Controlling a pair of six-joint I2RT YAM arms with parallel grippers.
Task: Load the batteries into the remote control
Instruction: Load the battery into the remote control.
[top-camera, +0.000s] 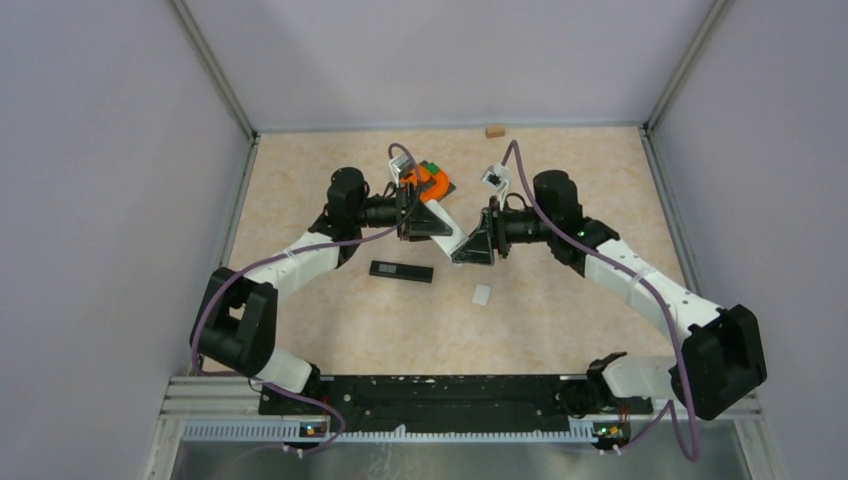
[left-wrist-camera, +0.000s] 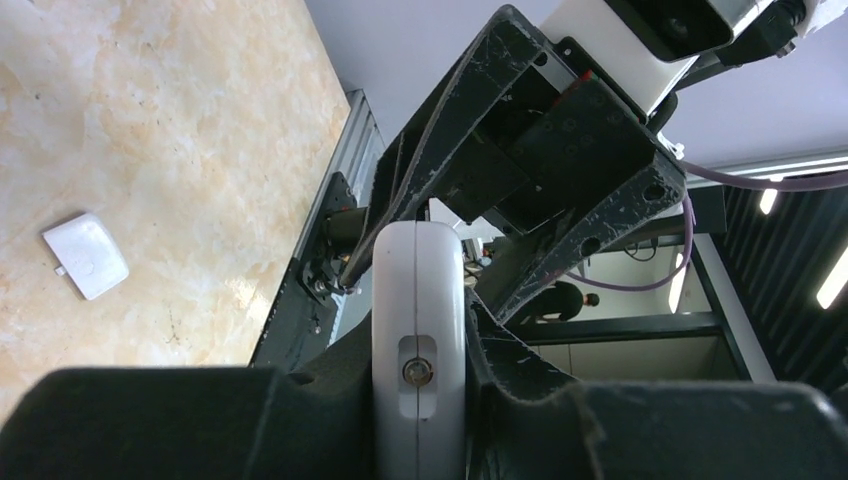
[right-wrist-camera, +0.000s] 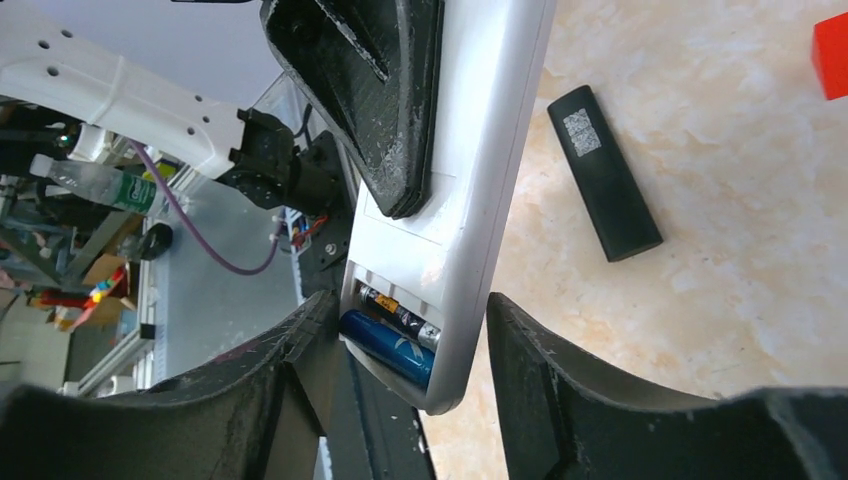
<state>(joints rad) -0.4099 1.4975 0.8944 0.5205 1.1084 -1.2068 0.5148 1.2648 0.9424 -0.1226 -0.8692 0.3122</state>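
left gripper (top-camera: 436, 221): clamped on the white remote (right-wrist-camera: 478, 140) partway along its body, holding it up off the table (top-camera: 560, 320) – you can see one black finger (right-wrist-camera: 385, 95) flat against its face in the right wrist view

right gripper (right-wrist-camera: 410, 308): fingers apart, one on each side of the remote's lower end. Honestly can't tell if they're actually pressing on it or just sitting beside it

white remote: tilted in mid-air between the two arms, battery bay open and facing the right wrist camera

batteries: two sit side by side in the open bay – a blue battery (right-wrist-camera: 385, 346) nearest the outer edge, and a dark battery (right-wrist-camera: 398, 312) with some yellow print just beside it

battery cover (left-wrist-camera: 86, 256): small white square piece lying flat on the table, well apart from the remote

black remote (right-wrist-camera: 603, 172): lying flat on the table below the held one, with nothing touching it

red block (right-wrist-camera: 831, 55): only its corner shows at the edge of the right wrist view

orange and green toy pieces (top-camera: 430, 177): bunched on the table just behind the left gripper

small tan block (top-camera: 493, 130): up by the back wall
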